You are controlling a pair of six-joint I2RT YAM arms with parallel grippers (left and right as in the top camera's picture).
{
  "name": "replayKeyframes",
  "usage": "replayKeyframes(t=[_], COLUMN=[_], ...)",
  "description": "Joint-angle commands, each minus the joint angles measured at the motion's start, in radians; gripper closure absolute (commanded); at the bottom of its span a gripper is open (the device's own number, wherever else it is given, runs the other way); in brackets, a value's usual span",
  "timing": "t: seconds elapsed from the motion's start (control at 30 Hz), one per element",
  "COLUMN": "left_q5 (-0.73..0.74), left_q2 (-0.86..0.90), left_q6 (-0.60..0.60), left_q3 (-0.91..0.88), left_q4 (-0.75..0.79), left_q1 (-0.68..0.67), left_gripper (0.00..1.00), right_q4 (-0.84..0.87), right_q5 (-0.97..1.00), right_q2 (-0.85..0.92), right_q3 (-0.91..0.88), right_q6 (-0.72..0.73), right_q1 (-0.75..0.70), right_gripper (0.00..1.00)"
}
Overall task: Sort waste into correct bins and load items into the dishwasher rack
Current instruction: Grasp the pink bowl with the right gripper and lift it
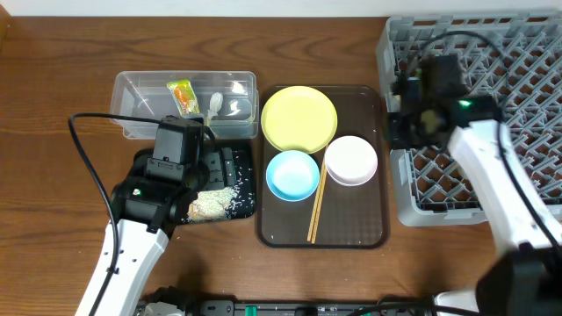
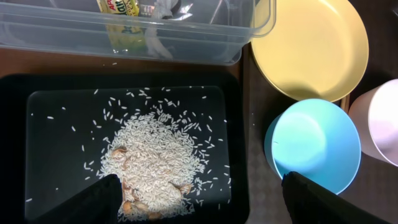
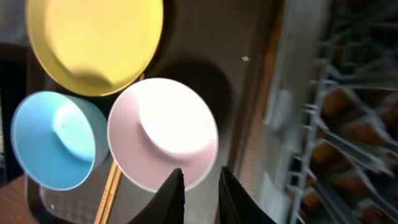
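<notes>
Rice scraps (image 2: pixel 155 155) lie heaped in the black tray (image 2: pixel 15 155), and our left tool (image 2: pixel 200 182) hangs over them, jaws spread wide and empty. Behind it, the clear tub (image 1: pixel 132 83) holds the snack wrapper (image 1: pixel 182 95). Yellow plate (image 1: pixel 299 118), blue bowl (image 1: pixel 291 174), white bowl (image 3: pixel 161 130) and chopsticks (image 1: pixel 315 206) sit on the brown tray (image 1: pixel 369 233). Our right tool (image 3: pixel 199 177) hovers beside the grey rack (image 1: pixel 527 70), over the white bowl's edge, jaws pinched nearly together on nothing.

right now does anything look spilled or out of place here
Loose white rice grains lie scattered across the flat black rectangular tray, well beyond the main heap, a few up on its rim. The wooden chopsticks lie askew on the brown serving tray, running between the light blue bowl and the white bowl.
</notes>
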Motion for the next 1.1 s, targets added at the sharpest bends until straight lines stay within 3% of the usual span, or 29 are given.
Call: replayKeyframes(t=[0.0, 0.2, 0.4, 0.57, 0.83, 1.07], left_q5=[-0.013, -0.013, -0.013, -0.012, -0.012, -0.012], left_q2=[-0.001, -0.001, -0.001, -0.001, -0.001, -0.001], left_q6=[0.002, 0.002, 0.002, 0.002, 0.002, 0.002], left_q3=[0.005, 0.005, 0.005, 0.005, 0.005, 0.005], left_q4=[-0.003, -0.003, -0.003, -0.003, -0.003, -0.002], left_q1=[0.003, 0.003, 0.003, 0.003, 0.003, 0.003], left_gripper=[0.15, 0.15, 0.15, 0.16, 0.15, 0.15], right_q4=[0.008, 0.039, 0.038, 0.04, 0.04, 0.188], right_q5=[0.071, 0.097, 0.097, 0.097, 0.153, 0.502], right_q2=[0.101, 0.238, 0.308, 0.305, 0.175, -0.005], right_q3=[-0.01, -0.01, -0.01, -0.005, 0.038, 0.053], right_q6=[0.064, 0.108, 0.11, 0.11, 0.11, 0.056], right_q1=[0.036, 0.05, 0.058, 0.061, 0.031, 0.018], right_gripper=[0.82, 0.83, 0.98, 0.99, 0.99, 0.99])
